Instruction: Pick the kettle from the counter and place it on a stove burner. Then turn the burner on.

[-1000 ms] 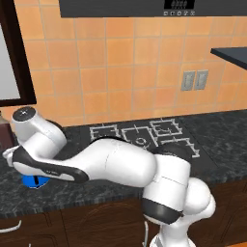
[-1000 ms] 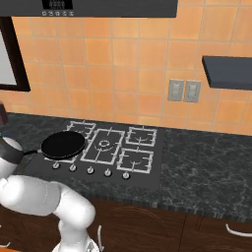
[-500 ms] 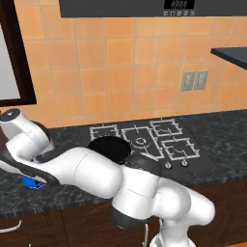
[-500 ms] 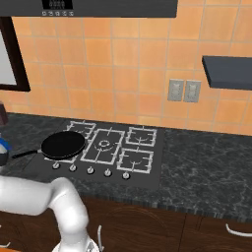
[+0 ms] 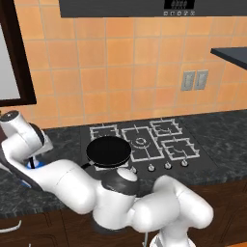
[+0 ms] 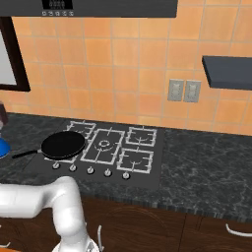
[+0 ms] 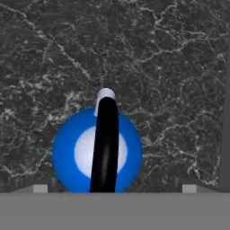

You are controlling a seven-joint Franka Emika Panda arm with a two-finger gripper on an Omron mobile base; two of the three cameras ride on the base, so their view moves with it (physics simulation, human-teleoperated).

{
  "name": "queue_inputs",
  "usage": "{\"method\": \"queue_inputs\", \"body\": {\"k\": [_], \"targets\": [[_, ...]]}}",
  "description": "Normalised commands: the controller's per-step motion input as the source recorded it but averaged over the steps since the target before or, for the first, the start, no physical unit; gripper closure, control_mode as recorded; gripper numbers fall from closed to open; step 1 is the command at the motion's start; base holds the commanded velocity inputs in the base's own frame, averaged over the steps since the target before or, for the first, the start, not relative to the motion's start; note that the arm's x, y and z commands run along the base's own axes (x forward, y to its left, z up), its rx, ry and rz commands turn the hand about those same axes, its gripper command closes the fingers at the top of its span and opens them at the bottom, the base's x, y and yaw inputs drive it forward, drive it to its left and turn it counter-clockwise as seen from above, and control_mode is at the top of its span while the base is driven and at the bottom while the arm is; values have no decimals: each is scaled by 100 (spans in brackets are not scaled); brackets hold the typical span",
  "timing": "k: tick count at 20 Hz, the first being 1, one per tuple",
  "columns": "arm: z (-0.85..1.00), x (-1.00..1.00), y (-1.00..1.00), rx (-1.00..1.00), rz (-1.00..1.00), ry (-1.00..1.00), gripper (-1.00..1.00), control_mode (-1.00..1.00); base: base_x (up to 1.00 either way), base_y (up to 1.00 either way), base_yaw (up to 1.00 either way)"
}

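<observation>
Swung further left, gripper (jaws wide) hovers over upright kettle, handle running top-to-bottom.

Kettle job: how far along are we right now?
Nothing is finished. The kettle sits on the counter, left of the stove. In hand: the open pincer hangs straight above its black handle, not gripping. Left: grasp, carry to a free burner beside the frying pan, turn it on.

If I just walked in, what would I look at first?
Probably the bright blue kettle with its black handle, sitting on the dark counter right under the robot's open gripper. Next, the black frying pan on the stove's front left burner.
</observation>
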Motion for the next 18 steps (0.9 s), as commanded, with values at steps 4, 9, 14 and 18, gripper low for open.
{"method": "queue_inputs", "body": {"k": [4,9,14,18], "targets": [[-41,38,24,0,-4,0,-100,-100,0,0,0],[-29,31,15,1,-3,0,100,-100,0,0,0],[-2,0,0,0,0,-1,100,-100,0,0,0],[-5,0,-4,0,0,-6,100,-100,0,0,0]]}}
